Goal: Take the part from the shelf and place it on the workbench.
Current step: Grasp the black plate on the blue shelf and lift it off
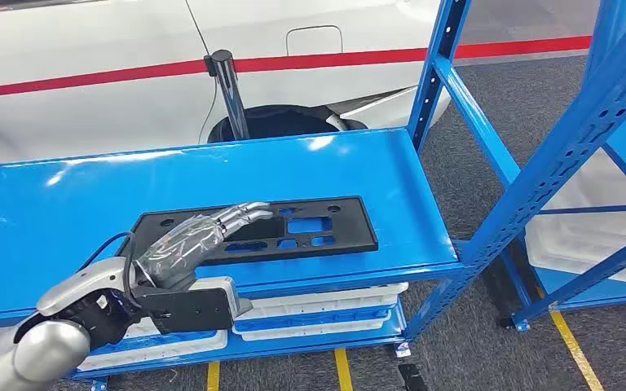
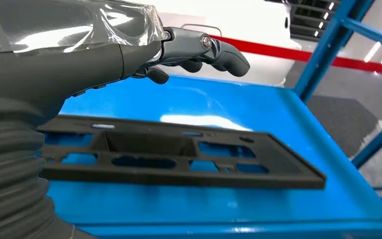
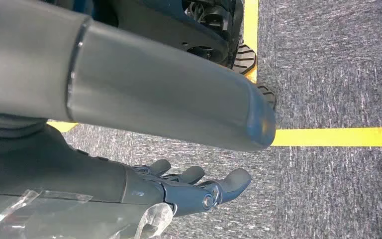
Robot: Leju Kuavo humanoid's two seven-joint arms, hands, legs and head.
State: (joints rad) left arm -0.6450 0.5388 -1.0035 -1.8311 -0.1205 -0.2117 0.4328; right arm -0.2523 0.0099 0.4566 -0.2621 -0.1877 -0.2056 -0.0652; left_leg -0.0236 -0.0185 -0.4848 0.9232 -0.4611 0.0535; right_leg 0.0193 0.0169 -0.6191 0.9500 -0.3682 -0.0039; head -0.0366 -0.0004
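Note:
The part (image 1: pixel 310 230) is a flat black plastic plate with several cut-outs, lying on the blue shelf (image 1: pixel 65 204) near its front edge. My left hand (image 1: pixel 204 236) hovers over the plate's left half, fingers stretched forward and close together, holding nothing. In the left wrist view the fingers (image 2: pixel 204 50) hang clearly above the part (image 2: pixel 179 159) without touching it. My right hand (image 3: pixel 189 191) hangs at my side over the grey carpet, fingers loosely extended and empty.
Blue uprights (image 1: pixel 432 73) frame the shelf's right side, with a second rack (image 1: pixel 619 163) further right. White trays (image 1: pixel 318 314) sit on the lower shelf. A white car stands behind a red barrier tape. Yellow floor lines (image 1: pixel 570 350) cross the carpet.

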